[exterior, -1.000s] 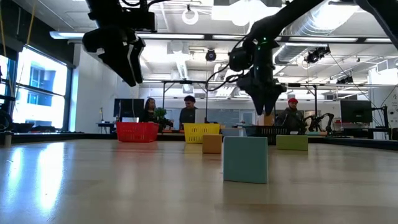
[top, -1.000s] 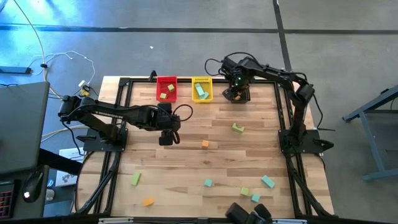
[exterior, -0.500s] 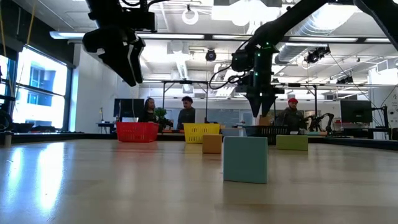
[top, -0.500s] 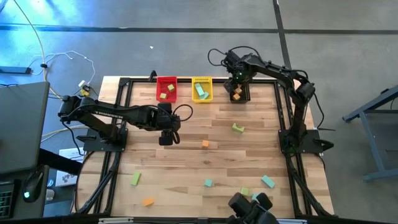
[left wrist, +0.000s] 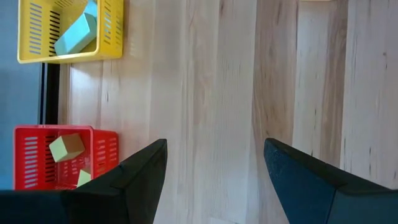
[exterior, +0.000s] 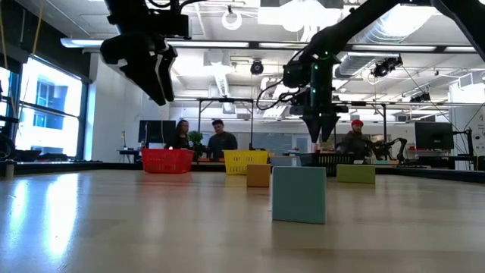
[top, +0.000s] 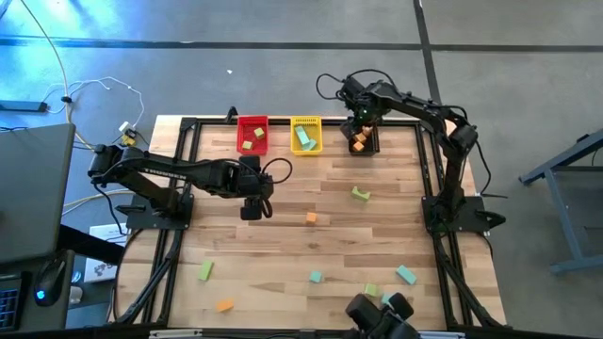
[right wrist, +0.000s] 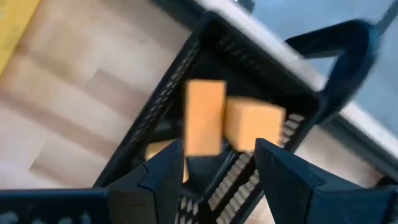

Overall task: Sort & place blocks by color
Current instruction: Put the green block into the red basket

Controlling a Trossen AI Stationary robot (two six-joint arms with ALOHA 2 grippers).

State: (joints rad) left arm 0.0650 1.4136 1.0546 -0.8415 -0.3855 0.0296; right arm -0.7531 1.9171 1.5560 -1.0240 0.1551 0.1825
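Note:
My right gripper (top: 359, 121) hangs open over the black bin (top: 369, 143) at the table's far edge. In the right wrist view an orange bar (right wrist: 205, 117) shows between its open fingers (right wrist: 217, 149), touching neither as far as shows. An orange cube (right wrist: 254, 124) and another orange piece (right wrist: 159, 149) lie in the bin. My left gripper (top: 252, 209) is open and empty above the table's left middle (left wrist: 214, 146). Loose blocks lie on the table: a yellow-green one (top: 360, 193), an orange one (top: 311, 217), a teal one (top: 316, 277).
The red bin (top: 252, 134) holds yellow-green blocks and the yellow bin (top: 305, 135) teal ones, both at the far edge. More blocks lie near the front: a green bar (top: 205, 271), an orange one (top: 223, 305), teal ones (top: 406, 274). A dark device reaches in at the front edge.
My right gripper has gone a little way over the black bin toward the table's far edge and still stands over the bin. Orange blocks that it covered now show inside the bin.

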